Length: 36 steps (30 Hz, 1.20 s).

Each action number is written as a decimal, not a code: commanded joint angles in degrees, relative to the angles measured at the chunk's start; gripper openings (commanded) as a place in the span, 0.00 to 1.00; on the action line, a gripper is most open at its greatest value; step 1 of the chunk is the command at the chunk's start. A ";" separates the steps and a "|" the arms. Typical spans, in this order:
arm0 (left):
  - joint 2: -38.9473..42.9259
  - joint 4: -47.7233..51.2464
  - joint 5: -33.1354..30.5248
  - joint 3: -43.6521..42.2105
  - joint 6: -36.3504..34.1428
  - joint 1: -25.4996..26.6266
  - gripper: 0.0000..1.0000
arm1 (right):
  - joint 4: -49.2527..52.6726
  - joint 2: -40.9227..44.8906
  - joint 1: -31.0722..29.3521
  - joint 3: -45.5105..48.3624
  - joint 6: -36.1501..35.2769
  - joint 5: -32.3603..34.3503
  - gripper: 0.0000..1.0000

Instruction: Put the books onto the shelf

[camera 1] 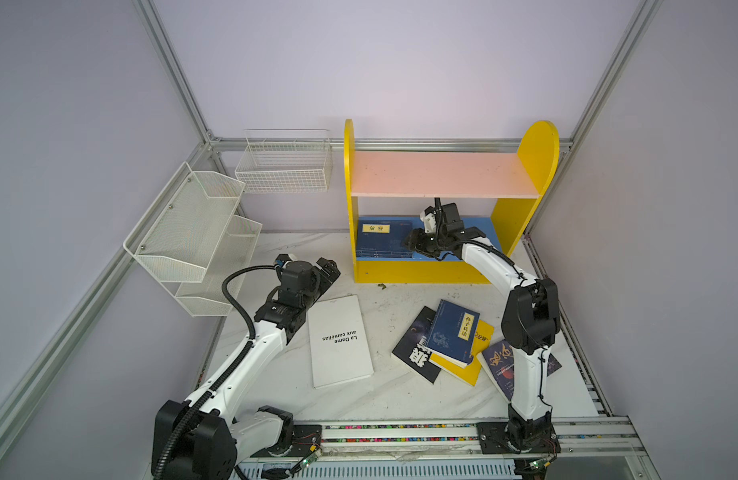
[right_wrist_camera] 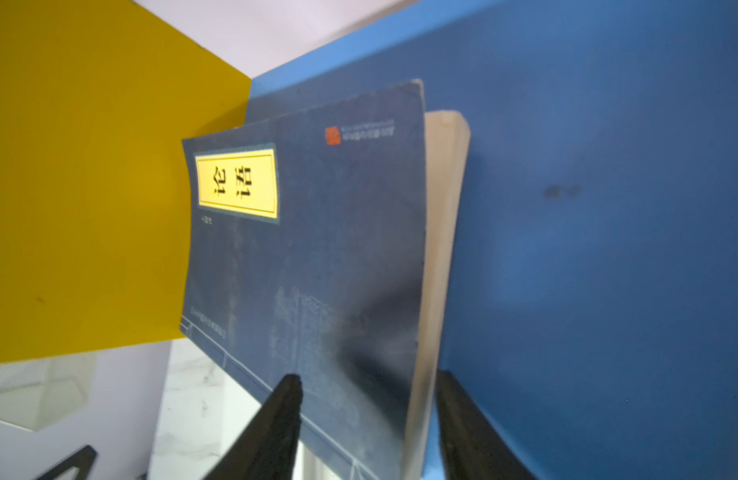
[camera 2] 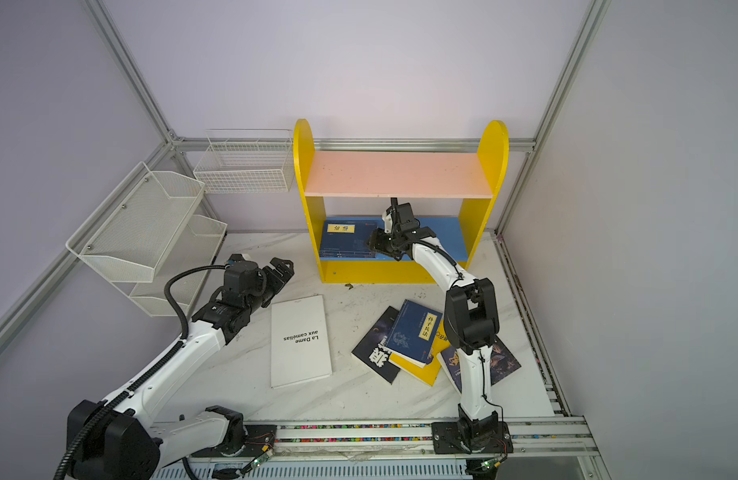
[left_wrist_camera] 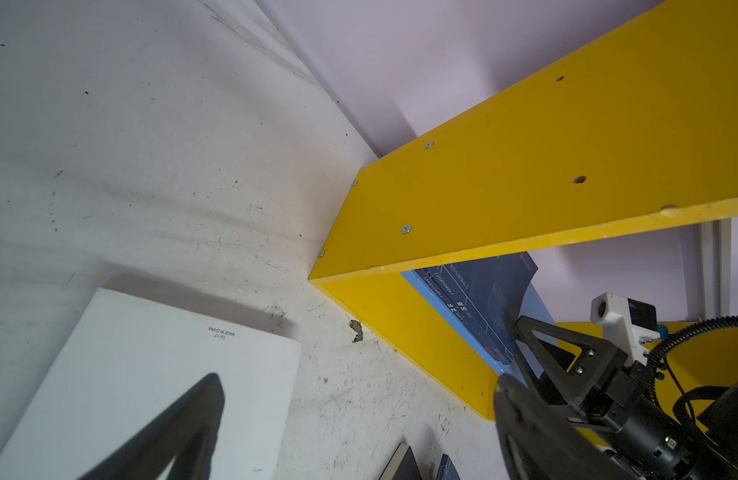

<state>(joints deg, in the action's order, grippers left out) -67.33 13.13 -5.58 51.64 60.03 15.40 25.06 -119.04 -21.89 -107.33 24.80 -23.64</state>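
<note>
The shelf (camera 1: 537, 158) stands at the back with a bare pink upper board (camera 1: 433, 174). A navy book with a yellow label (camera 1: 383, 241) (right_wrist_camera: 309, 249) lies flat at the left end of the blue lower board (camera 1: 481, 232). My right gripper (camera 1: 417, 245) (right_wrist_camera: 367, 390) is open, its fingers either side of that book's near corner. My left gripper (camera 1: 327, 268) (left_wrist_camera: 359, 380) hangs open above the table beside the large white book (camera 1: 340, 340). A black book (camera 1: 415, 353), a navy book (camera 1: 452, 332), a yellow book (camera 1: 467, 365) and a dark-blue book (camera 1: 498, 365) overlap at the right.
A white mesh rack (camera 1: 192, 232) stands along the left wall and a white wire basket (camera 1: 284, 166) sits behind it, left of the shelf. The right arm crosses over the dark-blue book. A metal rail (camera 1: 400, 432) runs along the table's front edge.
</note>
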 commanded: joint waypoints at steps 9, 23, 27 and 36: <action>4.74 19.28 0.45 -4.79 -9.40 -3.61 1.00 | 1.77 17.04 -3.31 11.99 -0.89 10.89 0.74; 0.91 24.28 12.06 -13.87 -13.34 -9.02 1.00 | -16.03 18.27 -20.71 34.06 6.43 13.22 0.80; -3.70 23.41 15.30 -13.88 -17.21 -9.09 1.00 | -18.43 12.49 -23.55 33.14 6.23 12.29 0.73; -2.66 18.67 18.19 -17.31 -19.94 -9.25 1.00 | -20.40 2.87 -27.05 31.15 6.00 7.59 0.62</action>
<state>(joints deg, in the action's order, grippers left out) -71.79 34.04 10.31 37.43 42.35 6.61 6.55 -115.09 -48.66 -74.65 30.76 -14.55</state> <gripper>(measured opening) 0.996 0.624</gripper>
